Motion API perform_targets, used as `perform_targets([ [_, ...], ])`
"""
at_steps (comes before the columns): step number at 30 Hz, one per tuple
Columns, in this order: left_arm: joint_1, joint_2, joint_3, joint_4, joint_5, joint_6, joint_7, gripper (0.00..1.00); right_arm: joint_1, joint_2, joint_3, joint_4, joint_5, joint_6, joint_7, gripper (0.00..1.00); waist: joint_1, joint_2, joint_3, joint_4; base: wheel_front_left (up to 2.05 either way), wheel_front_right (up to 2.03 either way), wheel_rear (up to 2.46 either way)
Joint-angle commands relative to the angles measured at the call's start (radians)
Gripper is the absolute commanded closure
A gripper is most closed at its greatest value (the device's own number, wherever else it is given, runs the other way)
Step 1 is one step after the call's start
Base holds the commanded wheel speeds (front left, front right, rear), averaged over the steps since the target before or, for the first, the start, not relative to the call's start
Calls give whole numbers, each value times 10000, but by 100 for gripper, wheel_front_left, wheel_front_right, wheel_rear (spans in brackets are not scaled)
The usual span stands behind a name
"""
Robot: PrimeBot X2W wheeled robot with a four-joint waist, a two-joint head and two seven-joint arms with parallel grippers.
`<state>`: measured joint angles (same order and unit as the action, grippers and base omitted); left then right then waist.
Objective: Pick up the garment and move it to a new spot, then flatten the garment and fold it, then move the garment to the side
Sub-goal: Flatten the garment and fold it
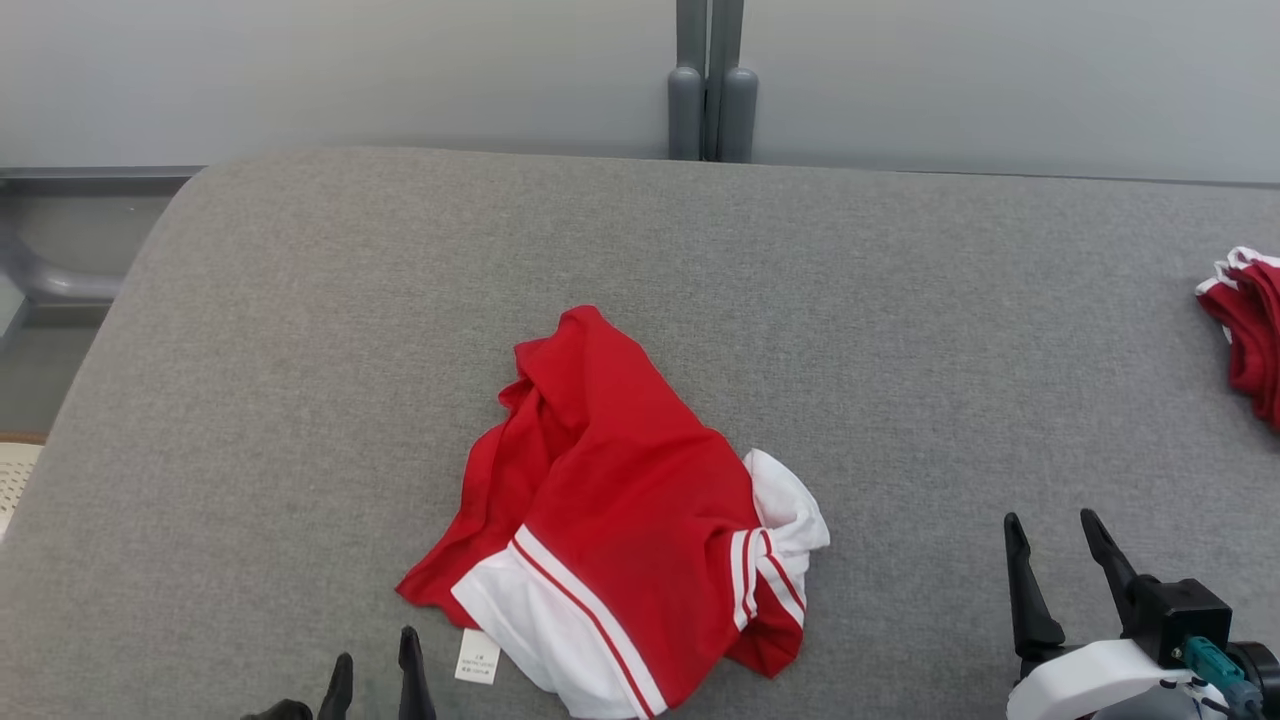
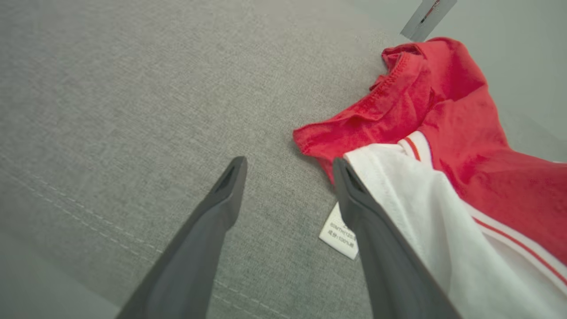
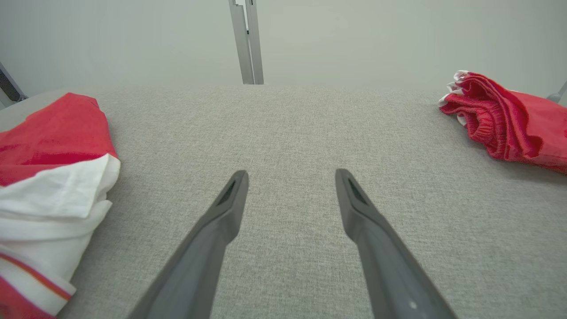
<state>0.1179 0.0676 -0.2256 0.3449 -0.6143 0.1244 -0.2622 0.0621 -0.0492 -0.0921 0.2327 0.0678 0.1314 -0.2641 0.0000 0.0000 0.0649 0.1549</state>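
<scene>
Shirt (image 1: 620,500) centred on the desk (image 1: 300,300), shorts (image 1: 1250,330) far right.
Left pincer (image 1: 375,645) just left of the shirt's label (image 1: 478,657); right pincer (image 1: 1050,516) between both garments.

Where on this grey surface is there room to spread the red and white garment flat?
Widest bare stretch: the grey surface left of the crumpled garment, out to its rounded edge. Also free: the far strip behind it, and the gap between it and the red pile at right. Crowded: the near edge, where the left gripper sits beside the label.
</scene>
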Motion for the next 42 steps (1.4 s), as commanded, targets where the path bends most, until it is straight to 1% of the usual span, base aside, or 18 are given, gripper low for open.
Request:
perform_targets([
  [1,118,122,-31,-250,42,-122,-1,0,166,-30,-17,14,70,-16,0,0,0,0,-153,173,0,0,0],
  [3,114,163,-245,-681,-42,-381,263,0,168,-30,8,17,71,-16,0,0,0,0,-177,179,0,0,0],
  [5,165,116,-429,-1113,-395,-616,778,0,149,-30,70,35,46,-16,0,0,0,0,-202,104,0,0,0],
  [10,389,58,-998,-2235,-987,-824,2154,0,135,-30,106,28,119,-16,0,0,0,0,-204,-284,0,0,0],
  [13,644,129,-1252,-2533,-1146,-691,2896,0,159,-29,99,43,131,-16,0,0,0,0,-128,-522,0,0,0],
  [15,747,386,-1428,-2495,-917,-475,3304,0,141,-30,93,36,148,-16,0,0,0,0,-60,-676,0,0,0],
  [16,774,415,-1513,-2500,-848,-374,3451,0,131,-32,45,17,164,-16,0,0,0,0,-18,-737,0,0,0],
  [19,804,303,-1682,-2566,-1138,-487,3745,0,134,-27,-36,-32,157,-16,0,0,0,0,66,-816,0,0,0],
  [22,543,434,-1750,-2296,-855,-354,3739,0,76,-27,-15,13,147,-16,0,0,0,0,127,-903,0,0,0],
  [25,390,288,-1835,-2133,-994,-458,3687,0,-5,-29,-22,27,221,-16,0,0,0,0,154,-963,0,0,0],
  [26,311,303,-1859,-2028,-937,-446,3639,60,-21,-29,-12,23,208,-16,0,0,0,0,170,-977,0,0,0],
  [27,242,342,-1900,-1952,-810,-461,3623,98,-29,-29,2,25,215,-16,0,0,0,0,186,-986,0,0,0],
  [30,139,359,-2073,-1887,-860,-722,3672,100,-47,-30,9,47,261,-16,0,0,0,0,219,-1000,0,0,0],
  [32,4,432,-2140,-2162,-849,-873,3730,100,-52,-29,-21,50,293,-16,0,0,0,0,238,-996,0,0,0],
  [34,-139,581,-2286,-2752,-739,-1101,3813,100,-52,-30,-63,41,289,-16,0,0,0,0,260,-987,0,0,0],
  [37,-409,797,-2476,-3853,-494,-1204,4060,100,-136,-30,-66,9,322,-16,0,0,0,0,314,-1054,0,0,0],
  [39,-887,858,-2637,-4679,-229,-1249,4316,100,-203,-26,-22,-9,351,-16,0,0,0,0,370,-1159,0,0,0],
  [42,-1797,848,-2952,-4956,206,-1305,4738,100,-324,-29,96,22,378,-16,0,0,0,0,437,-1357,0,0,0],
])
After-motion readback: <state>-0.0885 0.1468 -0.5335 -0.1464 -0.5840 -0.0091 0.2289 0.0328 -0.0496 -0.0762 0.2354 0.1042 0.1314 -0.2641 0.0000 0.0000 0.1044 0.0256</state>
